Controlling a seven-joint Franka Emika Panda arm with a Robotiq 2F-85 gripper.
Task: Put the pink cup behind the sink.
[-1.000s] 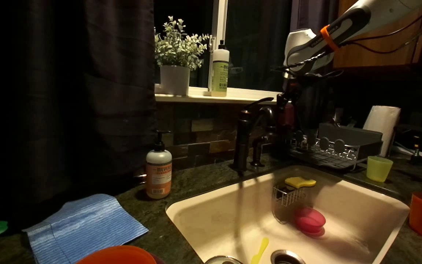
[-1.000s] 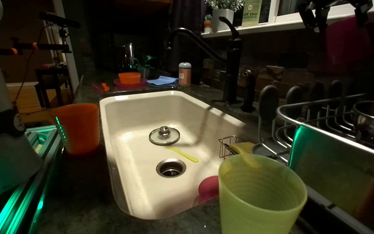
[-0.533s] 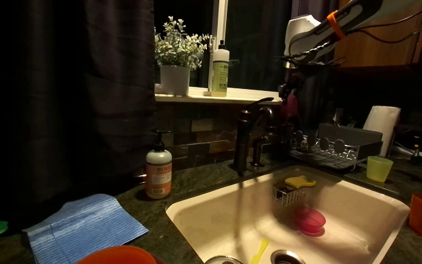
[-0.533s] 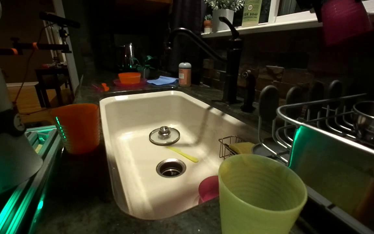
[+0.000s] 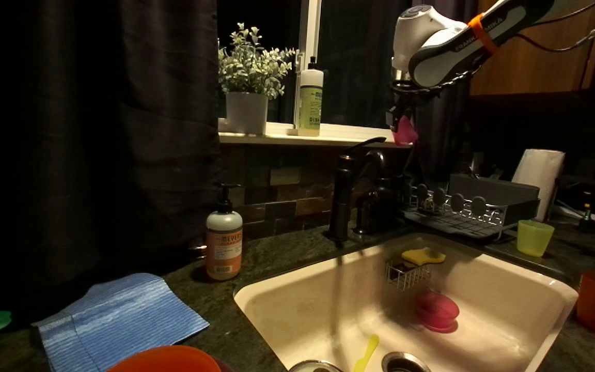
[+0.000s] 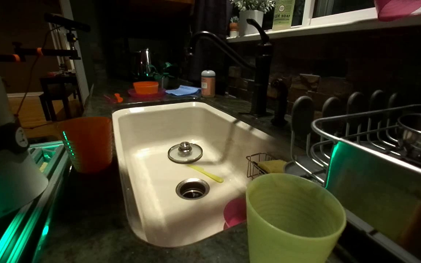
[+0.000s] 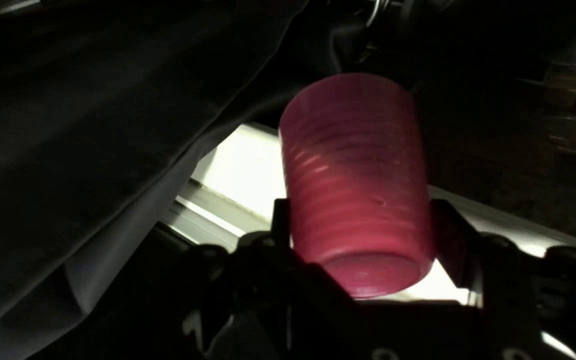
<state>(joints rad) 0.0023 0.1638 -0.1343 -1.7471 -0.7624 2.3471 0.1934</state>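
Now you're lifting the pink cup (image 7: pixel 355 170), gripper (image 7: pixel 360 222) clamping its sides, to roughly windowsill (image 5: pixel 261 138) level, twelve o'clock from the sink (image 5: pixel 302 305) in an exterior view. You're probably gaining clearance before placing.

Pink cup (image 7: pixel 355 180), cream sink (image 6: pixel 155 179)
The cloth (image 5: pixel 122 318) is blue, finely striped; the sponge (image 5: pixel 423 256) yellow; the faucet (image 6: pixel 264 78) dark; the tumbler (image 5: pixel 534 240) yellow-green.

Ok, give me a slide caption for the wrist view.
The gripper holds the ribbed pink cup between its fingers, with a dark curtain and the bright windowsill beyond.
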